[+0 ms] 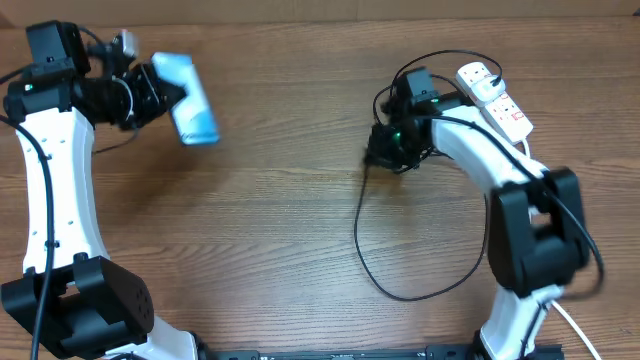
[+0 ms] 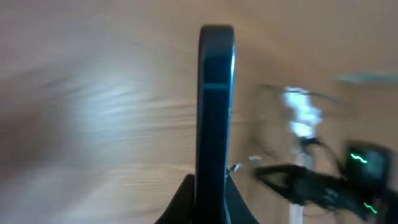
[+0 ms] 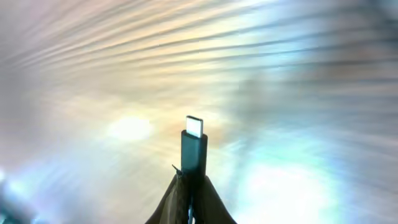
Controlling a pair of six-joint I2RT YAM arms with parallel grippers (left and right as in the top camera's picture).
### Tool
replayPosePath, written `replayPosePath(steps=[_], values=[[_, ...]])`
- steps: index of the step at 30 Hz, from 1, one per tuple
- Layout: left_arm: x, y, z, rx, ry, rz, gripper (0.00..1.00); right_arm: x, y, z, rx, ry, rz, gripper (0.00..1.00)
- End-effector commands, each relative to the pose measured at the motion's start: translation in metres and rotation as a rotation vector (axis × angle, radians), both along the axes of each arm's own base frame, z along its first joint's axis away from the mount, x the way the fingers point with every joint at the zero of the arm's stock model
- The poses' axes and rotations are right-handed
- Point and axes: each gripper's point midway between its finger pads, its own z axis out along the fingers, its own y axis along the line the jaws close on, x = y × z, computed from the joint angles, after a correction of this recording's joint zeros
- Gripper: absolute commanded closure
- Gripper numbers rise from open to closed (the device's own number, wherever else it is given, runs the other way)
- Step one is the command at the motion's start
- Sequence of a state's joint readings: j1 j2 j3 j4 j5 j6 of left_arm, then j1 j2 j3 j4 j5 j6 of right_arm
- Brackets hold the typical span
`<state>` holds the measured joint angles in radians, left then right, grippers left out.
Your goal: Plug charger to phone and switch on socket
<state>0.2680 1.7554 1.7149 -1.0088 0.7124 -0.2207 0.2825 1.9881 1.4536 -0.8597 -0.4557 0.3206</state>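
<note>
The phone (image 1: 188, 100), light blue, is held off the table at the far left with my left gripper (image 1: 160, 95) shut on one long side. In the left wrist view the phone (image 2: 216, 106) stands edge-on, clamped between the fingers of the left gripper (image 2: 209, 194). My right gripper (image 1: 385, 150) is shut on the connector end of the charger (image 1: 362, 235), whose black cable loops over the table. The right wrist view shows the charger's connector tip (image 3: 194, 140) sticking out of the shut right gripper (image 3: 194, 186). The white socket (image 1: 495, 100) lies at the back right.
The charger cable runs in a wide loop across the table's centre right (image 1: 420, 292), and more black cable curls near the socket (image 1: 440, 58). The right arm (image 2: 323, 186) shows blurred in the left wrist view. Both wrist views are motion-blurred.
</note>
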Motion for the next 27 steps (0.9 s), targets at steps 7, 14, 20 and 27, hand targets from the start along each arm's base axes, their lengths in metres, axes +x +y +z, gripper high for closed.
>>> replayPosePath(steps=[7,14,20,27], values=[[-0.015,-0.069,0.103,-0.480,-0.295,-0.371,0.96,-0.089,0.071,0.204,0.397,-0.421,0.451,0.96],[-0.033,-0.099,0.125,-0.594,-0.334,-0.532,0.96,-0.110,0.102,0.220,0.374,-0.446,0.441,0.96],[-0.034,-0.108,0.130,-0.634,-0.286,-0.540,0.96,-0.102,0.128,0.236,0.401,-0.485,0.338,0.96],[-0.031,-0.108,0.132,-0.648,-0.256,-0.524,0.96,-0.108,0.148,0.246,0.434,-0.513,0.335,0.96]])
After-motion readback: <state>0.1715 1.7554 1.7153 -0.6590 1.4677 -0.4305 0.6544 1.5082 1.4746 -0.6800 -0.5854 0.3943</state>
